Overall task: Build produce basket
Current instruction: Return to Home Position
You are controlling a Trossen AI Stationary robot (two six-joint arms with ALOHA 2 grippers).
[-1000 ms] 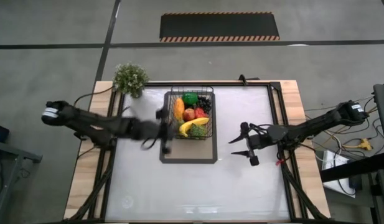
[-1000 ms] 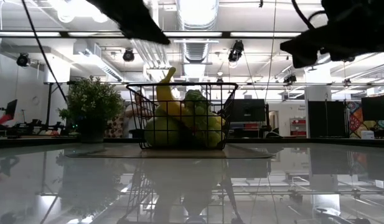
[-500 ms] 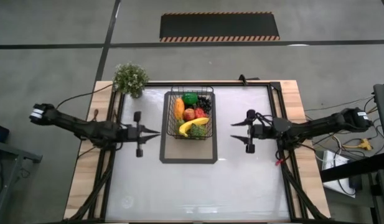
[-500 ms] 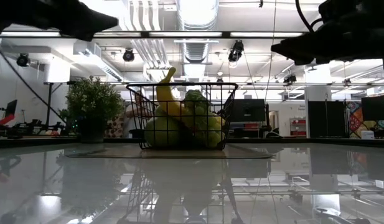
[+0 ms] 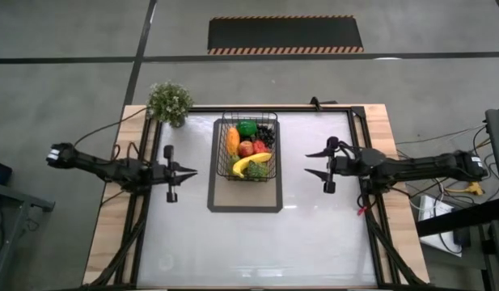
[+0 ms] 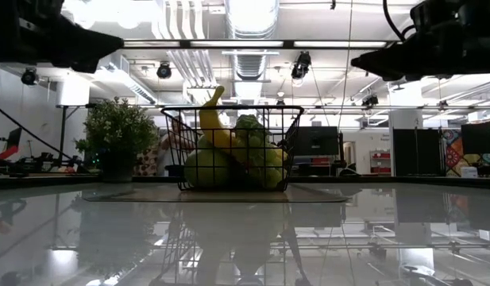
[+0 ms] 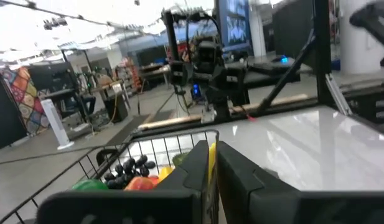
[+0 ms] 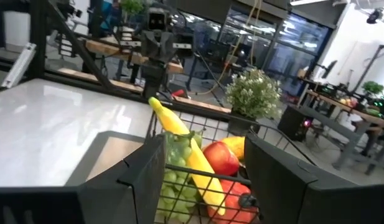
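Note:
The black wire basket [image 5: 245,149] stands on the far end of a dark-bordered mat [image 5: 243,200] at mid table. It holds the produce: a yellow banana [image 5: 254,162], a red apple [image 5: 246,148], an orange piece [image 5: 233,140], a green fruit [image 5: 247,127] and dark grapes [image 5: 267,132]. My left gripper [image 5: 192,171] hovers left of the basket, level, pointing at it, shut and holding nothing [image 7: 211,180]. My right gripper [image 5: 307,162] hovers to the basket's right, also level and pointing at it. It is open, with nothing between its fingers [image 8: 204,180].
A green potted plant [image 5: 170,103] stands at the table's far left corner. The white tabletop [image 5: 249,242] lies bare on the near side of the mat. Dark frame bars run along the table's left and right sides.
My left gripper has drawn back from the basket's left side toward the table's left edge. It has tipped up from slanting down to level. My right gripper has shifted a little toward the far edge and turned toward the basket. The basket has kept still.

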